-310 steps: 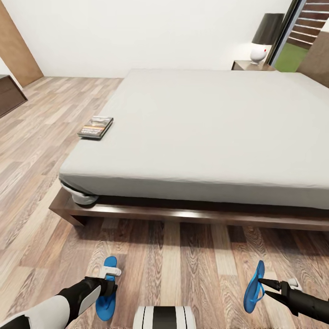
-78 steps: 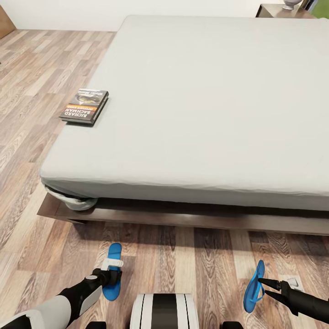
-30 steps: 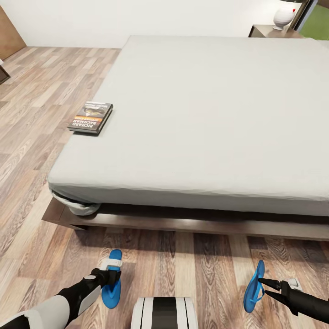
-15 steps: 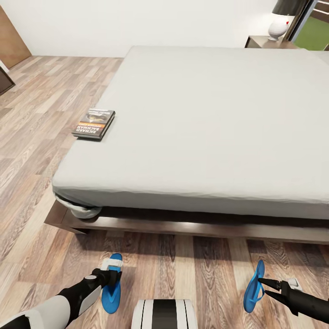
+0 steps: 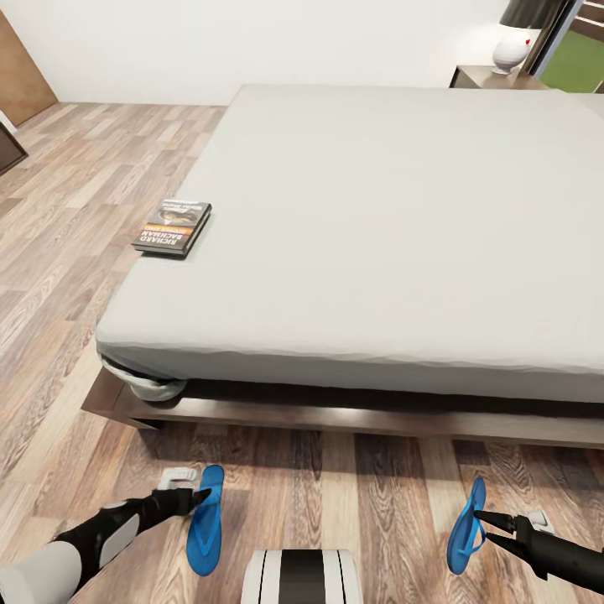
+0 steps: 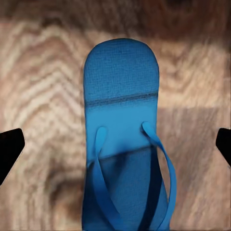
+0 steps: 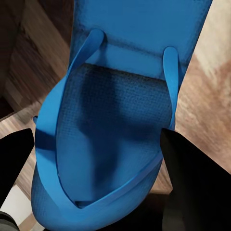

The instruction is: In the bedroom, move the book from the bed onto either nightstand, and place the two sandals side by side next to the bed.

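Left gripper (image 5: pixel 198 497) released, jaws wide apart, beside bright blue flat flip-flop (image 5: pixel 204 520) lying on wood-plank floor (image 5: pixel 352 495). Right gripper (image 5: pixel 481 516) clenched on second blue flip-flop (image 5: pixel 464 526), held on edge. Likely light and floppy; pinch sole edge. Thin dark paperback (image 5: pixel 173 227) on grey mattress (image 5: pixel 403 218) near its edge.

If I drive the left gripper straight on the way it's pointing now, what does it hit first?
Probably the blue sandal lying flat on the wood floor: it sits centred between the open left gripper's fingers. How far off it lies is unclear.
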{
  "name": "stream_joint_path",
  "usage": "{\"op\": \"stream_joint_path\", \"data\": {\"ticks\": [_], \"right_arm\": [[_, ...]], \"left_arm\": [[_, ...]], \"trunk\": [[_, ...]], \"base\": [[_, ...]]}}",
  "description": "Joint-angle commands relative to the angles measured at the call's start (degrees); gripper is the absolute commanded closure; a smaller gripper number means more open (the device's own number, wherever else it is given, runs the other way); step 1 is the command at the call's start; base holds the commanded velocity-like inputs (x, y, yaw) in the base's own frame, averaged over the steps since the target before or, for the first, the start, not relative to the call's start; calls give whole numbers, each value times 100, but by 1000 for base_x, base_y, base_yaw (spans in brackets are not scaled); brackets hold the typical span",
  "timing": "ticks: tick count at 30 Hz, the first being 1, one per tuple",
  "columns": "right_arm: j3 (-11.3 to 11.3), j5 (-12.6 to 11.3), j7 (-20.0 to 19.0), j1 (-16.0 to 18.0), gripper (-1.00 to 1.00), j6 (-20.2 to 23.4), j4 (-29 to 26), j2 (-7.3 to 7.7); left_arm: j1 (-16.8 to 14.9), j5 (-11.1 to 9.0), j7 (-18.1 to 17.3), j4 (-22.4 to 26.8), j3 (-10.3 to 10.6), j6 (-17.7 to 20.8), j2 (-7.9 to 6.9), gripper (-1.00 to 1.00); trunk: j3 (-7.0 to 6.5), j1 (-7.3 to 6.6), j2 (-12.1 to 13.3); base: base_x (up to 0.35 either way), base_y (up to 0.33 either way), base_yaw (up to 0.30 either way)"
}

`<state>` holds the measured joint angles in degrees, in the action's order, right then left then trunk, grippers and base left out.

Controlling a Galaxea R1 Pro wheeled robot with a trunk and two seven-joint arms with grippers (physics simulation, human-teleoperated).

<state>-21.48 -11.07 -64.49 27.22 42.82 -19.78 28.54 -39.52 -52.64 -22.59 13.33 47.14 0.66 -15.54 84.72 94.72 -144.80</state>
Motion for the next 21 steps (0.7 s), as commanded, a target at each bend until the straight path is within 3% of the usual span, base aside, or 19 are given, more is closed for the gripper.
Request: {"op": "stream_joint_path", "data": {"ticks": [1, 2, 4, 12, 14, 16, 19, 20, 21], "right_arm": [[-14, -9, -6, 2, 100, 33, 2, -1], [-14, -9, -5, 2, 100, 33, 2, 1], [-13, -9, -5, 2, 100, 33, 1, 2], [-13, -9, -4, 2, 100, 33, 0, -1], [-14, -9, -3, 2, 100, 33, 3, 1], [-14, -9, -8, 2, 100, 33, 3, 2], [-14, -9, -10, 2, 100, 33, 3, 2], [-13, -9, -11, 2, 100, 33, 1, 2], [-13, -9, -11, 2, 100, 33, 4, 2]], "left_arm": [[-3, -59, -262, 3, -16, 11, -65, -100], [-3, -60, -502, 3, -66, 12, -124, -100], [-3, -62, -655, 3, -96, 17, -161, -100], [-3, -67, -780, 11, -111, 20, -161, -100], [-3, -71, -992, 8, -105, 20, -167, -100], [-3, -76, -1573, -37, -97, 21, -236, -100], [0, -89, -2866, -460, -96, 14, -654, -100], [26, -195, -3495, -902, -160, -1, -793, -100], [49, -297, -3705, -1027, -195, -15, -828, -100]], "trunk": [[3, -1, -1], [3, -1, -1], [3, -1, -1], [3, -1, -1], [3, -1, -1], [3, -1, -1], [3, -1, -1], [3, -1, -1], [3, -1, -1]], "base": [[0, 0, 0], [0, 0, 0], [0, 0, 0], [0, 0, 0], [0, 0, 0], [0, 0, 0], [0, 0, 0], [0, 0, 0], [0, 0, 0]]}}
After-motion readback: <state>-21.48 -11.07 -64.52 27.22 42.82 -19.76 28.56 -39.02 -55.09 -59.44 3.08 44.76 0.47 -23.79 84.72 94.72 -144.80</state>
